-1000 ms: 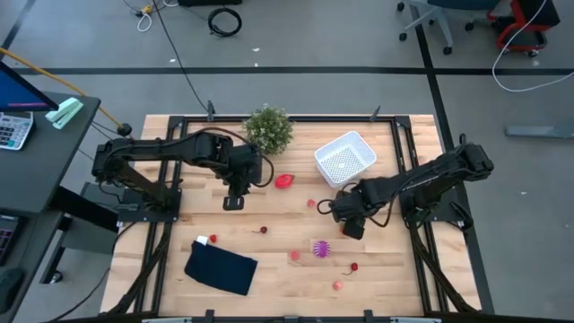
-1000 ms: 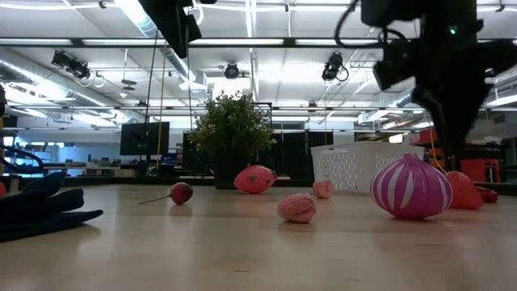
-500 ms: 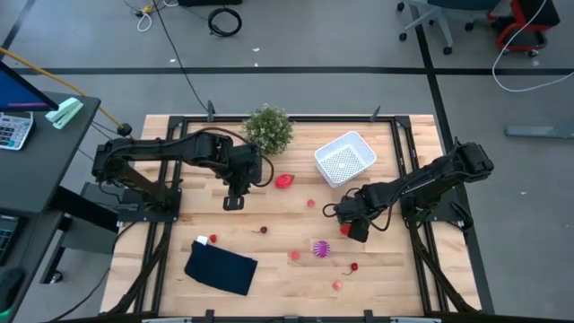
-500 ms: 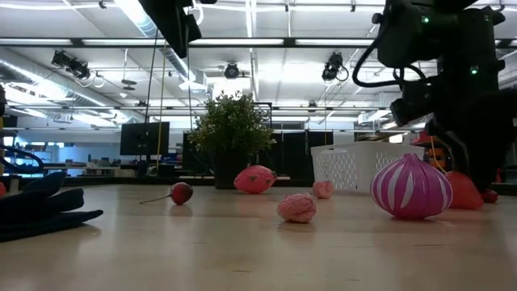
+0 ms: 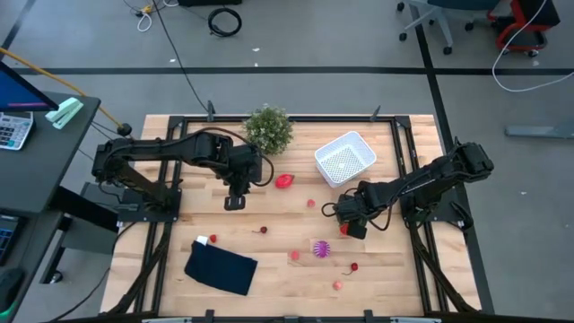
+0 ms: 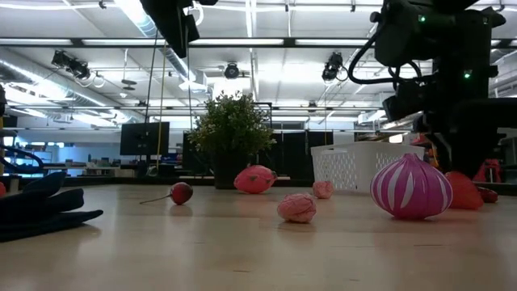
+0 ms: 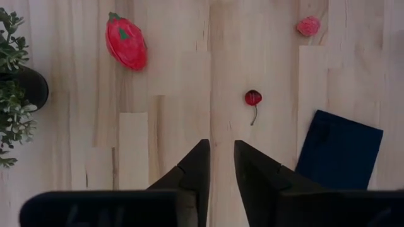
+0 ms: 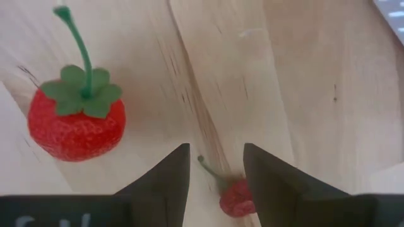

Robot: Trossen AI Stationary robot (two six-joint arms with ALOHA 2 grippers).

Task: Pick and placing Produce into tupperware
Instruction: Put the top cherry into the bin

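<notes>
1. The right gripper [image 5: 346, 226] is seen low over the table, having been moved down and toward the front from its place a second ago; over the last half second it has barely shifted.
2. Its fingers are held narrowly apart and empty, with a small red fruit [image 8: 237, 198] lying between the tips and a strawberry [image 8: 76, 123] just beside.
3. A grasp is judged imminent; nothing has yet been lifted.
4. The white basket [image 5: 344, 159] is found near the table's far edge, apparently empty, with the remaining produce scattered across the table.
5. The left gripper [image 7: 219, 165] is parked, unchanged, its fingers narrowly apart and empty.
</notes>
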